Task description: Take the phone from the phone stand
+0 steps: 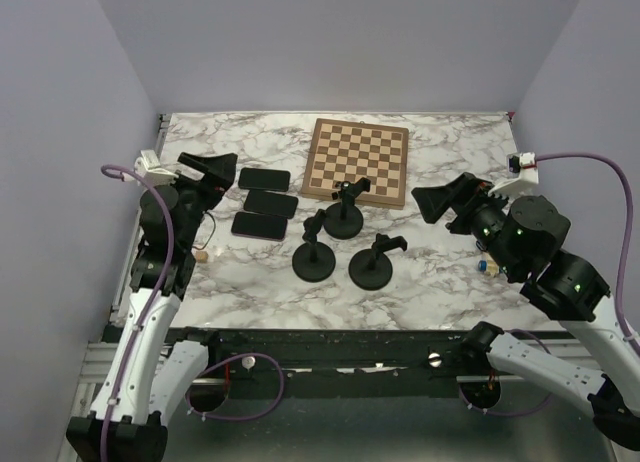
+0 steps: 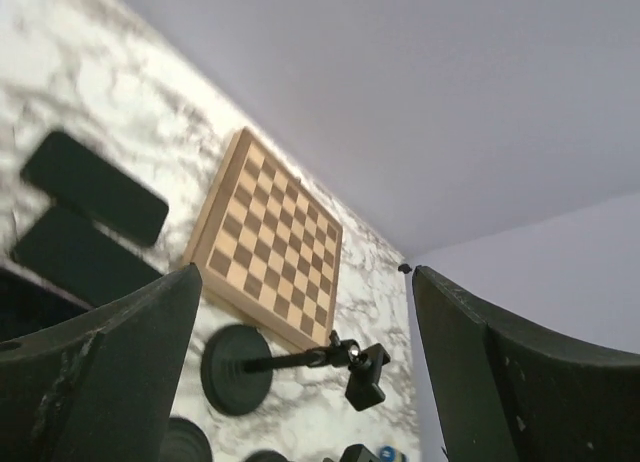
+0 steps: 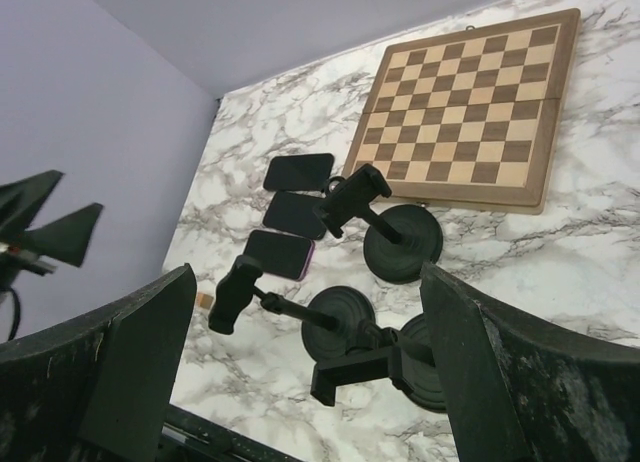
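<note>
On the marble table, just left of the stands, three phones lie flat in a row: the far phone, the middle phone and the near phone, whose edge shows pink. None of them sits in a clamp. The far stand, the left stand and the right stand all carry empty holders, as the overhead and right wrist views agree. I judge the removal itself finished for every phone in sight, so the step in hand is the clearing away, not another grasp.

The left gripper hovers just beside the far phone, toward the table's left edge, with its jaws spread wide and nothing between them. Its wrist view looks past the phones to the chessboard. The right gripper hangs over the right side of the table, well apart from the stands, its jaws likewise apart and empty.

The next move, as I read it, asks little — lift the left arm up and draw it back toward its base. The fingers must stay high enough not to brush the far phone or push the row out of line, and the right arm has no stand to steady
</note>
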You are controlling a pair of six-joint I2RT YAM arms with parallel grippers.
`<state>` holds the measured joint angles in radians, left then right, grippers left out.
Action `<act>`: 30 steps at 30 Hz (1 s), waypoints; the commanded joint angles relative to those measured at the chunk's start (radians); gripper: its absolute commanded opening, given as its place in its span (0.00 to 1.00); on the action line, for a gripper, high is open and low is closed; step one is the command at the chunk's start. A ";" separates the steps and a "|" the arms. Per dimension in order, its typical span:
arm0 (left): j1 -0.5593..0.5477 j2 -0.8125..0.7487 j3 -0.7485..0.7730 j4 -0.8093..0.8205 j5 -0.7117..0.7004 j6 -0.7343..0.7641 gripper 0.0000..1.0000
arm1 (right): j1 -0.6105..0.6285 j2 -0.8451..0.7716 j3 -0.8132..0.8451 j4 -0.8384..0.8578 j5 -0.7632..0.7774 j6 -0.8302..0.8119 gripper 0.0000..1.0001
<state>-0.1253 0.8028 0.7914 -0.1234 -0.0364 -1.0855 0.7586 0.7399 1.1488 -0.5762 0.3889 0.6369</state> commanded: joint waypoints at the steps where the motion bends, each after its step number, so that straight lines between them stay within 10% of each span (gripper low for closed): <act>1: 0.005 -0.125 0.048 0.138 0.018 0.406 0.93 | 0.005 0.015 -0.011 -0.041 0.065 0.017 1.00; 9: -0.020 -0.281 0.009 0.256 0.036 0.680 0.93 | 0.005 0.022 -0.032 -0.019 0.128 0.014 1.00; 17: -0.023 -0.527 -0.213 0.528 0.094 0.704 0.94 | 0.005 -0.008 -0.040 0.030 0.206 -0.045 1.00; 30: -0.061 -0.664 -0.259 0.524 -0.031 0.773 0.94 | 0.005 -0.219 -0.058 0.151 0.222 -0.178 1.00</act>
<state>-0.1749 0.1501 0.5400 0.3950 -0.0261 -0.3523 0.7586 0.5541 1.1038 -0.4786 0.5865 0.5179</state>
